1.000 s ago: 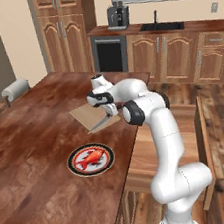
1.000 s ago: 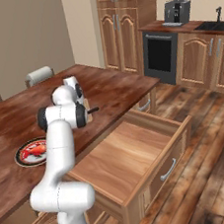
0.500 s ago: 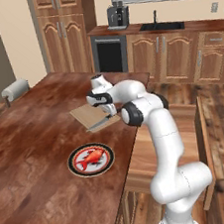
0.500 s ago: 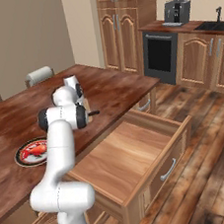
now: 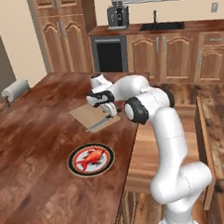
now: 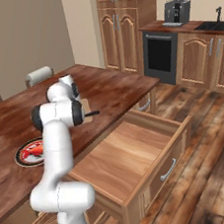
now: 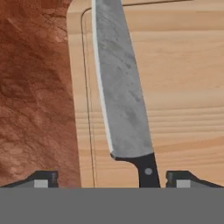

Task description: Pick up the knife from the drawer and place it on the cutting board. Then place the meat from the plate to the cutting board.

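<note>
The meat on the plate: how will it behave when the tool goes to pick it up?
The meat is small and fish-shaped, so it probably won't roll, though uneven sides may let it twist between the fingers. It looks light for the tool. The plate beneath is flat and unsecured, so it could slide.

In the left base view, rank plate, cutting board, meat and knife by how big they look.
1. plate and cutting board: alike in spread, and the plate sits nearer the camera, so unranked.
2. meat and knife: both small, and the arm covers part of the knife, so unranked.
</note>
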